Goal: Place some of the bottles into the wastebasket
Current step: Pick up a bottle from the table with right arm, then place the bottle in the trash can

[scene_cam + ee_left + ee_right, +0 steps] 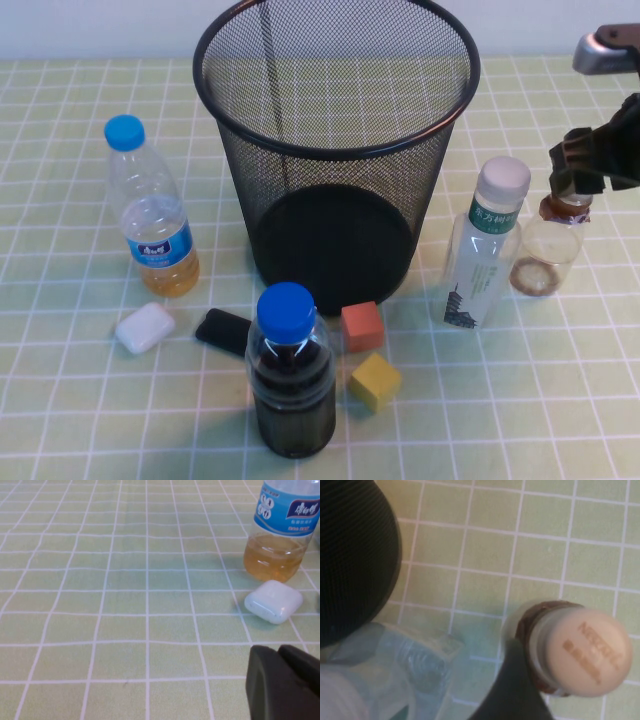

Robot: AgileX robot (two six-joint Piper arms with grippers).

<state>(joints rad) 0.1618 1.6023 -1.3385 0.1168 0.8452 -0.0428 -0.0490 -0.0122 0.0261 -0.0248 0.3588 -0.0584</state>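
The black wire-mesh wastebasket (335,150) stands at the middle back and fills one side of the right wrist view (355,560). The tall squarish bottle (485,250) with white cap and green label stands upright to its right. The smaller round bottle (545,255) stands just right of that. My right gripper (577,180) is open, down around its pale cap (582,650). One dark finger (512,690) lies beside the brown neck; the other is out of view. My left gripper (282,680) is shut and empty, low over the tablecloth at the left.
A blue-capped bottle of yellow liquid (150,210) stands at the left, a white case (145,327) and a black object (225,330) near it. A blue-capped bottle of dark liquid (290,375) stands in front, with an orange cube (362,326) and a yellow cube (374,381).
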